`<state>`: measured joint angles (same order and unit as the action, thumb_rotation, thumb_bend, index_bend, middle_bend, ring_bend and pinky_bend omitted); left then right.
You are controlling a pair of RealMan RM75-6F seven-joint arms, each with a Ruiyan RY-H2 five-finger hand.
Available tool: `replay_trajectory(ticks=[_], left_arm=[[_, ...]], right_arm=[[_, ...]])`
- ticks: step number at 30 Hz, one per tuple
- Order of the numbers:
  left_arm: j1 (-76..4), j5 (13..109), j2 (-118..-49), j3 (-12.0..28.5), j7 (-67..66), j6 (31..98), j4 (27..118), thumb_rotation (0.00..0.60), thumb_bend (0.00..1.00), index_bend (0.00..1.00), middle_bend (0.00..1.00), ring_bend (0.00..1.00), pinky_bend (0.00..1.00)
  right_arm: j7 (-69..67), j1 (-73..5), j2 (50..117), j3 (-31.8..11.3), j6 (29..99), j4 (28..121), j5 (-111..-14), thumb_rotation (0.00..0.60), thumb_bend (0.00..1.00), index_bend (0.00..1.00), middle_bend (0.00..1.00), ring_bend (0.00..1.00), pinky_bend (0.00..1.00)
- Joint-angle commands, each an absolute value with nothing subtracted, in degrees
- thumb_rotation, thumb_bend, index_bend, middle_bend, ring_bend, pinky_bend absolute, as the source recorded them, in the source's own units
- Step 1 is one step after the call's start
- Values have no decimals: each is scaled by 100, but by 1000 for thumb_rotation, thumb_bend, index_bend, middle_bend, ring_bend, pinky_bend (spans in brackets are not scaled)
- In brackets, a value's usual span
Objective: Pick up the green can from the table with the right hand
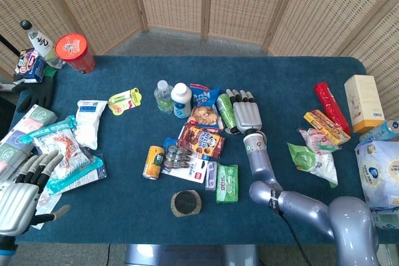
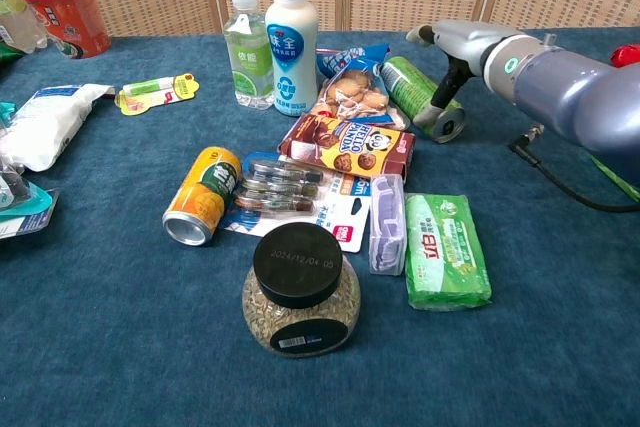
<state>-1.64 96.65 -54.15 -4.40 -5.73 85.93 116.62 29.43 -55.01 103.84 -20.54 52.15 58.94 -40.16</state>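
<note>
The green can [image 1: 223,109] [image 2: 412,89] lies on its side on the blue table, its open end facing the front right. My right hand [image 1: 247,113] [image 2: 470,42] lies directly against the can's right side, fingers stretched out flat and pointing to the far edge. Its thumb [image 2: 447,84] reaches down to the can near the rim. The can stays on the cloth and the fingers are not wrapped round it. My left hand [image 1: 19,191] hovers at the front left corner with fingers spread and nothing in it.
A cookie bag [image 2: 350,87] and a chocolate box [image 2: 345,145] press against the can's left side. A white bottle [image 2: 290,32], an orange can [image 2: 200,197], a dark-lidded jar [image 2: 300,287] and a green packet [image 2: 445,247] lie nearby. Snack packs [image 1: 324,116] crowd the right.
</note>
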Motion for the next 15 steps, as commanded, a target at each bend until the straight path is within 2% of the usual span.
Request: replay_trajectory(ticks=[1, 15], left_arm=[[-167, 9680, -5412, -441, -594, 8586, 11679, 600, 3, 0, 0, 0, 0], [-163, 9742, -5399, -457, -679, 8563, 11757, 600, 1, 0, 0, 0, 0]], right_arm=[[2996, -5511, 10414, -1953, 5100, 5619, -4090, 600, 62, 0, 0, 0, 0], [3111, -5518, 10251, -1989, 4527, 5249, -3862, 600, 61, 0, 0, 0, 0]])
